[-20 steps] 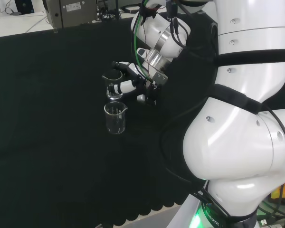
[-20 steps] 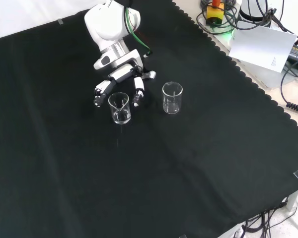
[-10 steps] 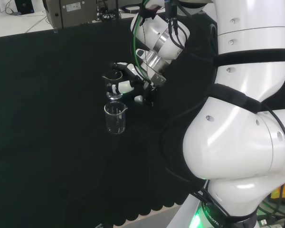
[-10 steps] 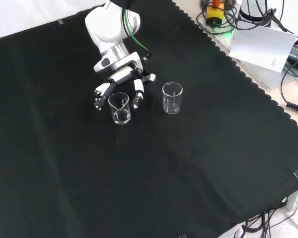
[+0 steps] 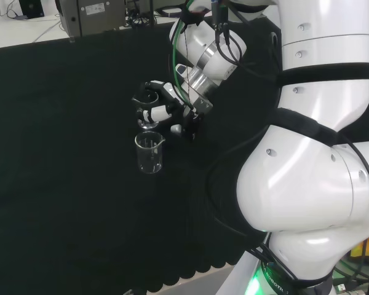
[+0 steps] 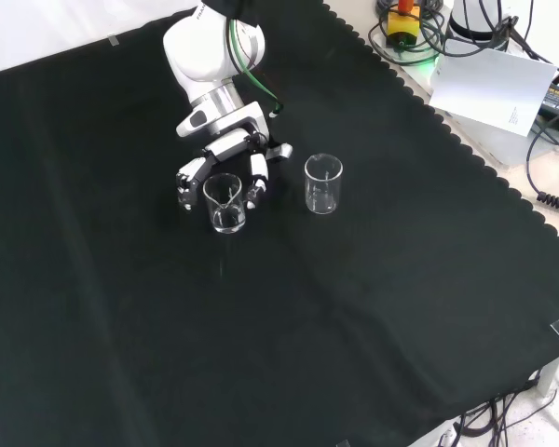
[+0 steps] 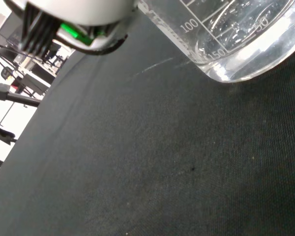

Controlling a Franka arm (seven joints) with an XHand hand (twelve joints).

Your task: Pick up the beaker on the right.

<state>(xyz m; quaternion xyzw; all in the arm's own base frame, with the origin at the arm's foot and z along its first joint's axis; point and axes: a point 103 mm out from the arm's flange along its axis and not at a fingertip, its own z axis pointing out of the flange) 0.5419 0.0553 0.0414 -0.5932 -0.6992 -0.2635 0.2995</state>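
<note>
Two clear glass beakers stand on the black cloth. In the front view the left beaker [image 6: 225,203] sits between the fingers [image 6: 257,177] of my hand [image 6: 225,146], which reaches down from above. The fingers are bent on either side of this beaker with gaps showing. The right beaker [image 6: 323,183] stands alone, apart from the hand. From the head camera, the hand [image 5: 172,106] cups the farther beaker [image 5: 147,121], while the nearer beaker [image 5: 150,152] stands free. The wrist view has the graduated base of a beaker [image 7: 236,44] close up.
The arm's white links [image 5: 313,153] take up the right of the head view. In the front view the cloth's scalloped edge [image 6: 466,149] runs down the right, with a white sheet [image 6: 494,84] and cables beyond it. Bare cloth lies in front of the beakers.
The hand has edged closer to the beaker it surrounds, with its fingers further round it in the head view. Neither beaker has moved.
</note>
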